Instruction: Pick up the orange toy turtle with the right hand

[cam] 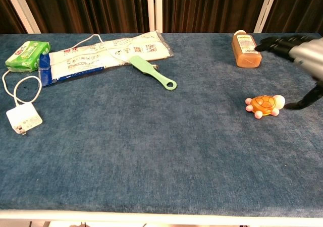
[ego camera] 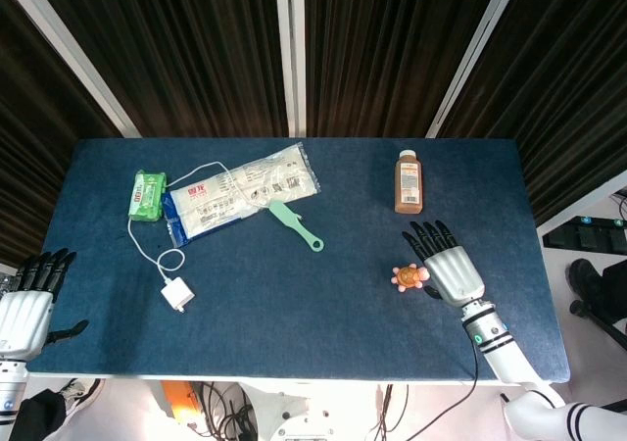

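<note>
The turtle [ego camera: 409,275] is sitting free on the table [ego camera: 294,314] near its right edge, looking light, hard and smooth, best pinched across the shell, while the right hand [ego camera: 453,267] is hovering beside it, fingers spread, holding nothing

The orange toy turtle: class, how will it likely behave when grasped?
The orange toy turtle looks glossy and domed, so fingers may slip off. It sits flat on stubby feet, so it probably won't roll. Being small, it is likely light and easily nudged.
</note>
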Motion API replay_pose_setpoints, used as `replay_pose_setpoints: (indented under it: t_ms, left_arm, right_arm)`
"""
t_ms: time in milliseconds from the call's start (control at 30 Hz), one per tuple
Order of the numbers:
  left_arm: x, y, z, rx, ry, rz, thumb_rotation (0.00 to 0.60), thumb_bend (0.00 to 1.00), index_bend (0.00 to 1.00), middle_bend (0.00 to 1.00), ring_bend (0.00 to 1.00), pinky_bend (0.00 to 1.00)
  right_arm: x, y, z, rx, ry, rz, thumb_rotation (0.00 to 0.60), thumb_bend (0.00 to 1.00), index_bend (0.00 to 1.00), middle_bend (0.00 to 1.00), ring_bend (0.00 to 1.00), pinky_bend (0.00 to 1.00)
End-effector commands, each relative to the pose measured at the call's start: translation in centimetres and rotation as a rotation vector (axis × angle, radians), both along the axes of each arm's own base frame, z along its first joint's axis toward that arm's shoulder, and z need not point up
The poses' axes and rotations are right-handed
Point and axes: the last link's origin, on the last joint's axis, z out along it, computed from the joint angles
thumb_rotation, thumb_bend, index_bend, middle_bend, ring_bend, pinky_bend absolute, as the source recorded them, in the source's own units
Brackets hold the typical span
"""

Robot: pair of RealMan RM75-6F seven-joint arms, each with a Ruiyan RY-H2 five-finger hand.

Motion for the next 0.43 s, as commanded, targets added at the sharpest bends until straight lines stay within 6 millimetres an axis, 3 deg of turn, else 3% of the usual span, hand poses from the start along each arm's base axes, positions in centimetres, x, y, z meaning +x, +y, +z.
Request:
replay_pose_setpoints:
  t_ms: [33, 233, 433]
  left_arm:
    - [0.3, -0.2, 0.4, 0.01, 0.006, -0.006, 0.6, 0.0, 0.06, 0.03, 0.0, 0.0]
    - [0.3, -0.5, 0.9, 0.027, 0.01, -0.008, 0.6, 0.0, 0.06, 0.03, 0.0, 0.0]
    - [0.6, -0.4, 0.7, 0.044, 0.01, -0.022, 0.6, 0.0, 0.06, 0.02, 0.0, 0.0]
  right_arm:
    - [-1.0, 2.8, 3.5, -0.079, -0.069, -0.008, 0.6, 0.0, 0.0, 0.0, 0.0, 0.0]
    - [-4.5, 7.1, 8.6, -0.161, -0.097, -0.101, 0.6, 0.01, 0.0, 0.0, 0.0, 0.0]
    - [-6.2, 9.2, 11.1, -0.232, -0.136, -0.157, 0.6, 0.02, 0.0, 0.0, 0.0, 0.0]
